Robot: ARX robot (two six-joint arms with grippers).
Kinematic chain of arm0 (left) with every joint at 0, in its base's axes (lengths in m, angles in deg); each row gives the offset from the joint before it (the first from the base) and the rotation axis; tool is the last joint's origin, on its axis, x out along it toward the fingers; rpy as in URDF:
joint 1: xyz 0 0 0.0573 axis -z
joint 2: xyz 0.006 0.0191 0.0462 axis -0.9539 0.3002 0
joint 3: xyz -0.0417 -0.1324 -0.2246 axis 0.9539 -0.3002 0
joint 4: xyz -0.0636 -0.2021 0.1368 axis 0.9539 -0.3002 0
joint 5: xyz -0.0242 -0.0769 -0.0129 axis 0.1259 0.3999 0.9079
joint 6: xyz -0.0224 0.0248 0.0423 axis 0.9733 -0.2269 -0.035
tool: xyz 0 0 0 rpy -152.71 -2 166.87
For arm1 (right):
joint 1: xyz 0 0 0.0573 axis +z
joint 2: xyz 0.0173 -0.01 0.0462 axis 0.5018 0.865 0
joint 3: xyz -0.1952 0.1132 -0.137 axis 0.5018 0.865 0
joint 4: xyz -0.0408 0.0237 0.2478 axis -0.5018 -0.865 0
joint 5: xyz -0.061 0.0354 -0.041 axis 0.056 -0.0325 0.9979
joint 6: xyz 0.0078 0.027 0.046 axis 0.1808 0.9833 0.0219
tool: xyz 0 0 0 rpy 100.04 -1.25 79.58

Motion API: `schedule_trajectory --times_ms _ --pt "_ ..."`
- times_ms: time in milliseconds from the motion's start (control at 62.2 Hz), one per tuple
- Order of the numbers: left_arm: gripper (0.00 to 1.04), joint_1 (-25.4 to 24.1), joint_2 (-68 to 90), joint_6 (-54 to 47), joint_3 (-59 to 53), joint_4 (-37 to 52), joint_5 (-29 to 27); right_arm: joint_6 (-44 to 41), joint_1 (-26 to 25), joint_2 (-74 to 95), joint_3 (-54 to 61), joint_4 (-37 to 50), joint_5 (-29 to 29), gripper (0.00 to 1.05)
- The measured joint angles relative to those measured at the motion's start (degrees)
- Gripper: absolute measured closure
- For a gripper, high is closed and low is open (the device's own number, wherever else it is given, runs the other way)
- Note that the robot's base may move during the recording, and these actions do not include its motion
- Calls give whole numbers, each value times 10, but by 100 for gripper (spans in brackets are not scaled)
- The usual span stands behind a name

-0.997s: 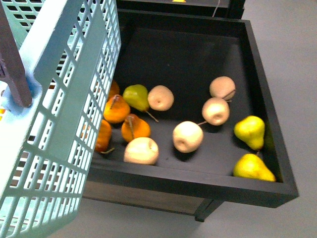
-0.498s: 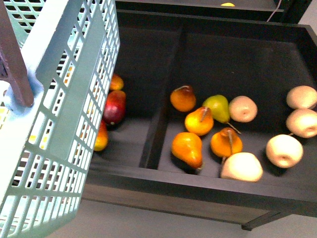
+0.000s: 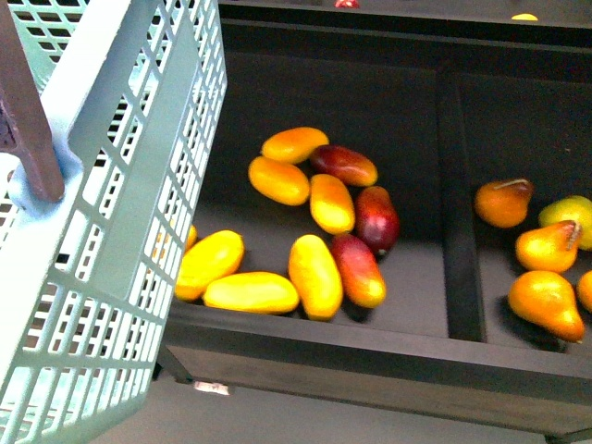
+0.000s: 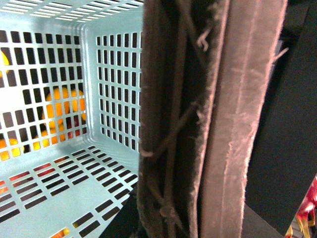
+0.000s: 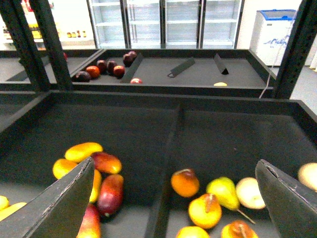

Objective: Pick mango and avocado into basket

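The light teal slotted plastic basket (image 3: 120, 231) fills the near left. The smooth orange-yellow oblong mango (image 3: 314, 276) lies right of it in the black bin (image 3: 370, 347). Only the right wrist view shows the right gripper (image 5: 174, 161), spread wide; whether the left gripper is clenched or released cannot be told.

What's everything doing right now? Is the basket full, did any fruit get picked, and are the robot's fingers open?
Basket: tilted, up beside the bin, empty as far as shows.
Yellow-orange mangoes: lying loose in the bin, none picked.
Dark red mangoes: lying among them.
Orange pears: lying in the next compartment.
Right fingers: wide apart, holding nothing.
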Motion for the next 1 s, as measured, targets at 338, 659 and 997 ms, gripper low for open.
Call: schedule_trajectory --times_ms 338,659,997 --pt "89 0 0 0 0 0 -2 0 0 0 0 0 0 9" --pt "89 0 0 0 0 0 0 0 0 0 0 0 0 9" --pt "89 0 0 0 0 1 0 0 0 0 0 0 0 9"
